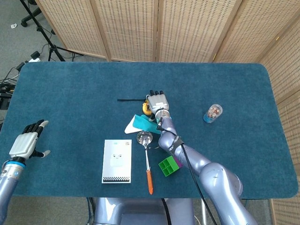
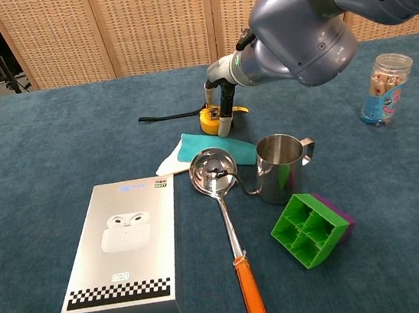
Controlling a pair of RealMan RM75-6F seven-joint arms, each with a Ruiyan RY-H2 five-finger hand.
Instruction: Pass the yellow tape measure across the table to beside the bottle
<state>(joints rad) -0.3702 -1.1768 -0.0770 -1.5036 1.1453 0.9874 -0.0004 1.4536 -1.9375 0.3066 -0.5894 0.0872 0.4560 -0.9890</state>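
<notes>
The yellow tape measure (image 1: 146, 108) (image 2: 209, 118) sits on the blue table near the middle, with a black strap (image 2: 169, 116) trailing to its left. My right hand (image 1: 157, 101) (image 2: 222, 113) hangs just to its right, fingers pointing down. One fingertip (image 2: 225, 127) touches its near right side, and no firm grip shows. The clear bottle (image 1: 213, 113) (image 2: 384, 89) stands upright far off to the right. My left hand (image 1: 26, 143) rests open at the table's left edge, seen only in the head view.
Near the tape measure lie a teal cloth (image 2: 208, 145), a steel pitcher (image 2: 282, 166) and a ladle with an orange handle (image 1: 147, 159) (image 2: 228, 223). A green block (image 2: 309, 228) and a white earbuds box (image 1: 117, 161) sit nearer the front edge.
</notes>
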